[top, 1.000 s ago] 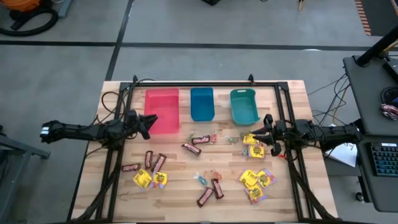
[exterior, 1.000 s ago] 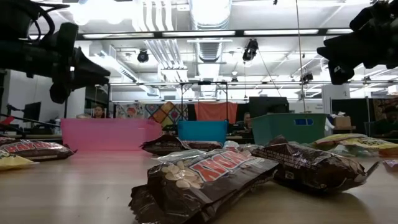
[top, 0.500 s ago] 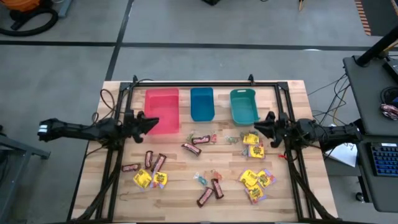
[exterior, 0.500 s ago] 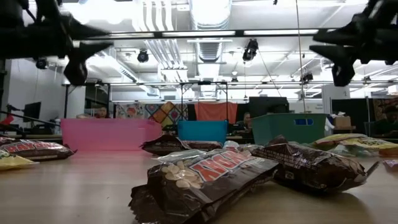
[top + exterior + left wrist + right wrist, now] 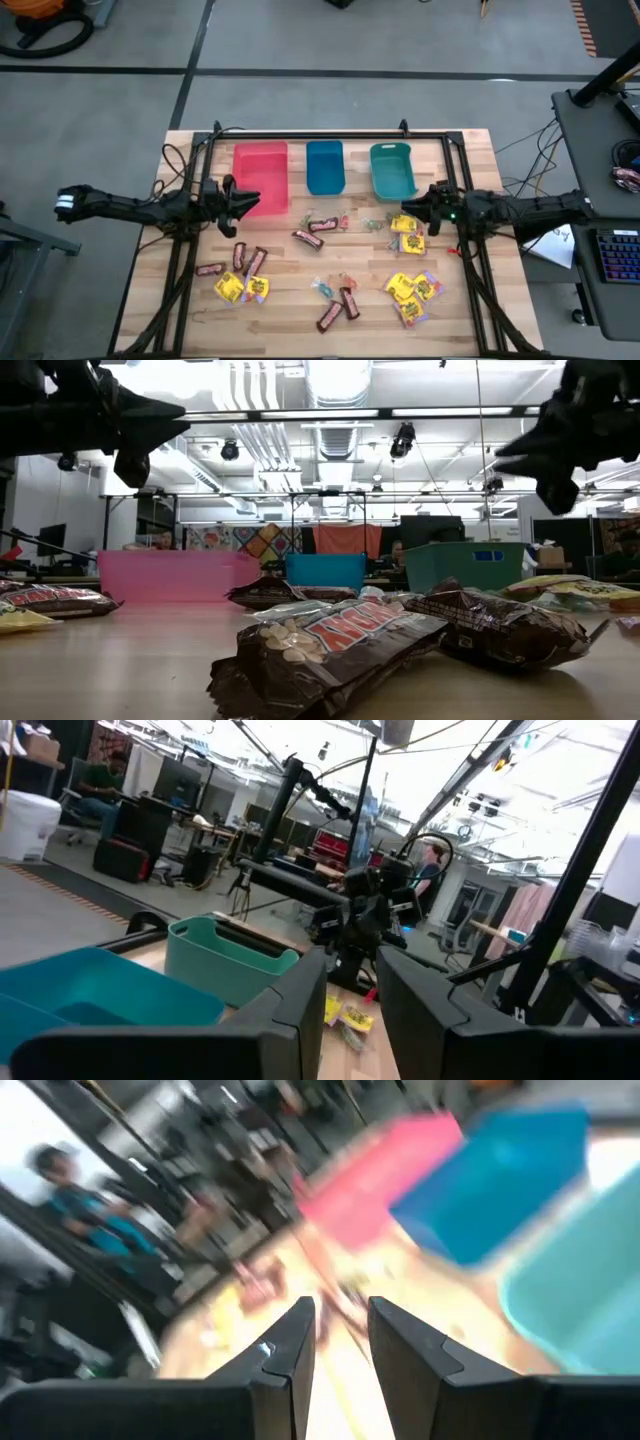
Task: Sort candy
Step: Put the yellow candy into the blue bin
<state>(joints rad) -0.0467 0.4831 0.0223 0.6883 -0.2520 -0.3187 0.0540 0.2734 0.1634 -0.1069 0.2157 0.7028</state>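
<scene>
Candy lies scattered on the wooden table: brown-red bars (image 5: 308, 238) (image 5: 330, 645), yellow packets (image 5: 408, 232) (image 5: 240, 288) and small teal twist pieces (image 5: 325, 288). My left gripper (image 5: 243, 201) (image 5: 150, 425) (image 5: 350, 970) hovers open and empty in front of the red bin (image 5: 261, 178), above the table. My right gripper (image 5: 407, 208) (image 5: 520, 455) (image 5: 340, 1315) hovers open and empty just in front of the teal bin (image 5: 392, 170), over the yellow packets near it, its tips tilted slightly down.
The red bin, a blue bin (image 5: 325, 166) and the teal bin stand in a row along the far side. A black frame (image 5: 330, 135) borders the work area. More bars (image 5: 335, 310) and yellow packets (image 5: 410, 292) lie toward the near edge. People sit in the room behind.
Both grippers have rolled about their wrists while staying high above the table. The right gripper has moved a little toward the table's left, over the yellow packets by the teal bin, and tipped slightly down. No candy has moved.
</scene>
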